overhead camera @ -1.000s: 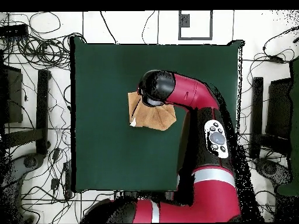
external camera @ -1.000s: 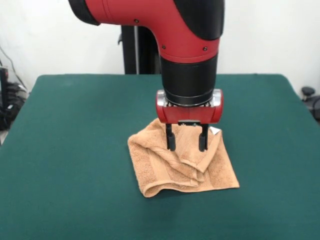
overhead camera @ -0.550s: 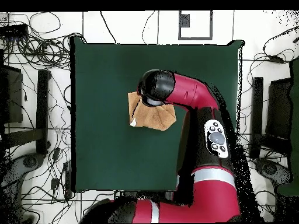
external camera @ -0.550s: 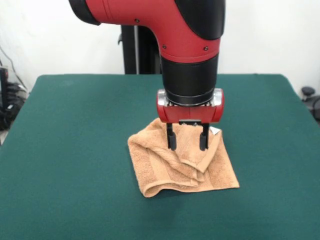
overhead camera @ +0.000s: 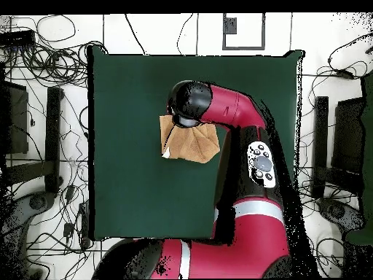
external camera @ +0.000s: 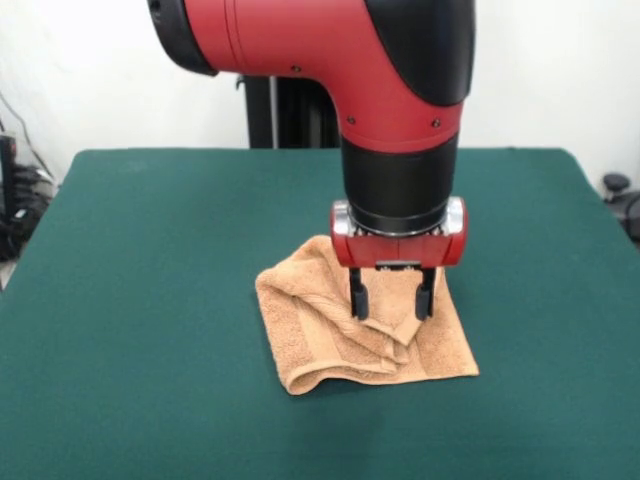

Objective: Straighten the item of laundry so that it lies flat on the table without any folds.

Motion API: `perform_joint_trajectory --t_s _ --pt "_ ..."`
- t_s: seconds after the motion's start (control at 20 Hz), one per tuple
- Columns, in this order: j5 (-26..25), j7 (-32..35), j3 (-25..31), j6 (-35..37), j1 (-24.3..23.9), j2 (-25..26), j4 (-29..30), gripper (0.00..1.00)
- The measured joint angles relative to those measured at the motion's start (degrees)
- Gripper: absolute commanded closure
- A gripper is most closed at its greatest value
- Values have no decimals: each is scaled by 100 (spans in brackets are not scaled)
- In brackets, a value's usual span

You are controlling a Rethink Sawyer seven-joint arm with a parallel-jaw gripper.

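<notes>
Hand [external camera: 392, 300] spread, black fingers straddling a raised ridge of the rumpled, folded orange-tan terry towel [external camera: 330, 345].

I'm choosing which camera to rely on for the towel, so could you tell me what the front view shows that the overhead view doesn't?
Only the front view shows the gripper, fingers open, just above the towel, and the towel's raised folds. Only the overhead view shows the whole table, the cables on the floor around it, and a white patch at the towel's lower-left corner, possibly a tag. Both show the crumpled towel near the table's middle with the arm above it.
</notes>
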Motion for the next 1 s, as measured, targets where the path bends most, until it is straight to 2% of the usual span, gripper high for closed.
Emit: perform_joint_trajectory --t_s 0.4,1.0 --pt "-5 0 -12 -1 -1 218 -187 0" --pt "-10 0 -104 129 9 281 -280 0"
